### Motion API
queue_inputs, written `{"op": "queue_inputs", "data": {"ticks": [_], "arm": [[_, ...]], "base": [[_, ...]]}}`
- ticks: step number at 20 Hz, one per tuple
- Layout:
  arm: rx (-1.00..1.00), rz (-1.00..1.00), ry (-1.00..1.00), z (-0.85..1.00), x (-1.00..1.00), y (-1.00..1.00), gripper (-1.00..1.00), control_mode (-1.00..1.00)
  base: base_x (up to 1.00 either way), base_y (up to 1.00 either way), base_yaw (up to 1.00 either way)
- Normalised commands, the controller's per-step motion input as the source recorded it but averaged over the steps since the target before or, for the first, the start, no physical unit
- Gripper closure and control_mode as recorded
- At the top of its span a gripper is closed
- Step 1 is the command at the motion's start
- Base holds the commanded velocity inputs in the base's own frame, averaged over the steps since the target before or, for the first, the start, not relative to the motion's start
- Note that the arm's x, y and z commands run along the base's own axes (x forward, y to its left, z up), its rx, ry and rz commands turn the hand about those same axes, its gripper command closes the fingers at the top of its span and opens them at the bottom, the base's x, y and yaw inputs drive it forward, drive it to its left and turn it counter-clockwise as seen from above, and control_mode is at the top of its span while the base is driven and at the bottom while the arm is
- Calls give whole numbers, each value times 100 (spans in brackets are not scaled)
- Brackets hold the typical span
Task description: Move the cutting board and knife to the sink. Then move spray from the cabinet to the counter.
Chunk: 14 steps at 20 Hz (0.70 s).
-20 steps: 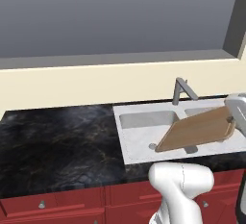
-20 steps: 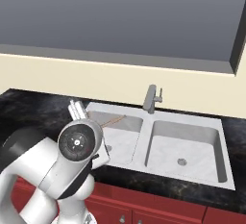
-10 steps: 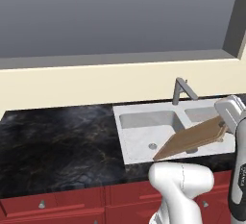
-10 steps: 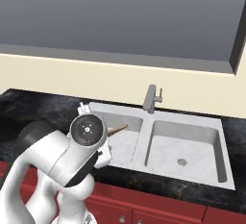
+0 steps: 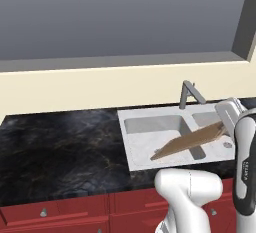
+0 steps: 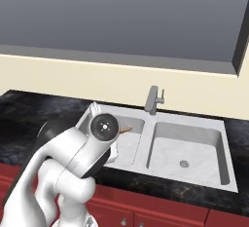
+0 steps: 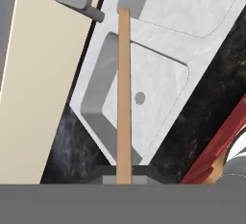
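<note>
Cutting board slanted over sink, pinched in lowered jaws.

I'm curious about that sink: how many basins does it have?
2. The left basin sits under the tilted cutting board that the arm holds; the right basin, to the right of the faucet, has a visible drain.

Rising at the far side, right of centre: a grey faucet, spout bending toward the near side. Running behind it from left to right: a cream wall, carrying a wide grey window with a lighter grey frame. Lining the near edge, low down: red drawer fronts, bearing small round grey knobs, one sitting far left.
</note>
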Motion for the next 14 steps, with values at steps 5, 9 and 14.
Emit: {"op": "queue_inputs", "data": {"ticks": [5,9,14], "arm": [[6,-4,0,-25,43,0,100,-100],[0,-4,-2,-25,41,0,100,-100],[0,-3,0,-30,39,0,100,-100]], "base": [[0,0,0],[0,0,0],[0,0,0]]}}
